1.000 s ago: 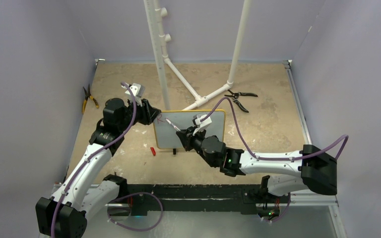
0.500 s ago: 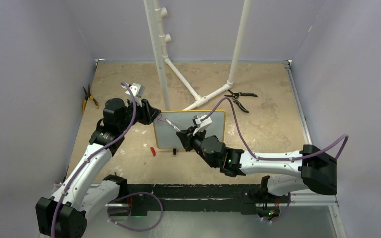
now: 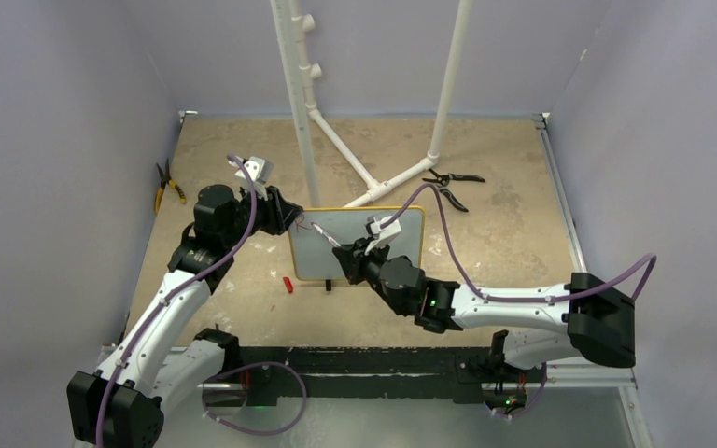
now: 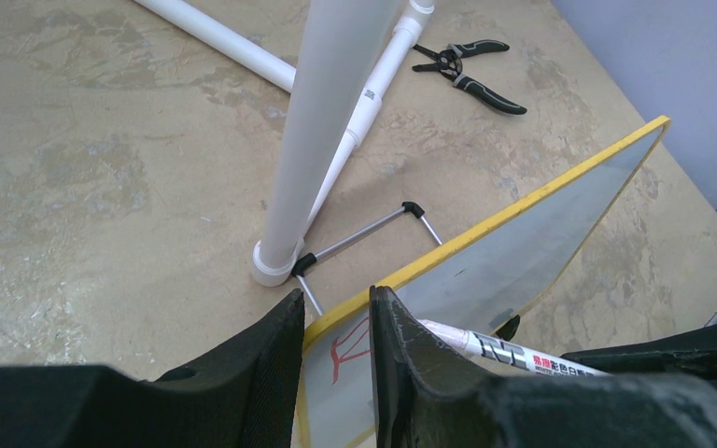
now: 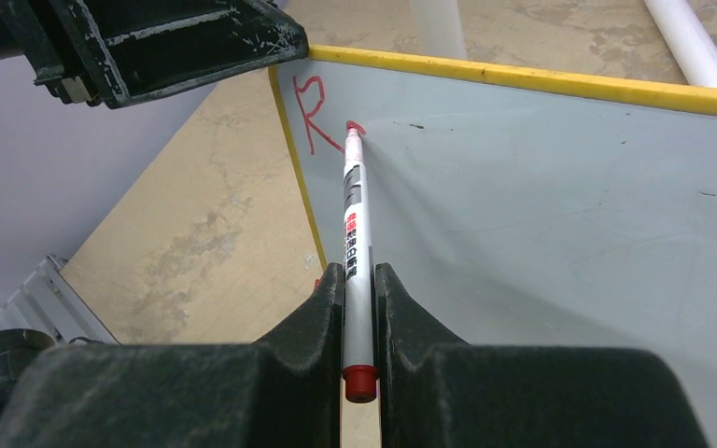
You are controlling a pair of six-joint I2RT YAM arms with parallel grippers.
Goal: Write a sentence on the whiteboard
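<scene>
The whiteboard (image 3: 403, 231) stands upright mid-table, white with a thin yellow frame (image 4: 523, 201). My left gripper (image 3: 288, 217) is shut on its upper left corner, and the yellow edge runs between the fingers (image 4: 336, 295). My right gripper (image 3: 351, 254) is shut on a white marker (image 5: 352, 215) with a red end. The marker's red tip (image 5: 353, 129) touches the board face (image 5: 541, 205). The sentence is only a red "R" (image 5: 313, 114) with a short red stroke beside it at the tip. The "R" (image 4: 347, 350) also shows between my left fingers.
A white PVC pipe frame (image 3: 301, 112) rises just behind the board, its foot (image 4: 275, 261) near the board's wire stand (image 4: 364, 233). Black pliers (image 3: 453, 182) lie at the back right and yellow-handled pliers (image 3: 163, 187) at the left. A small red cap (image 3: 288, 285) lies in front of the board.
My right gripper has shifted only very slightly with the marker at the board. The left arm and the board have not moved.
</scene>
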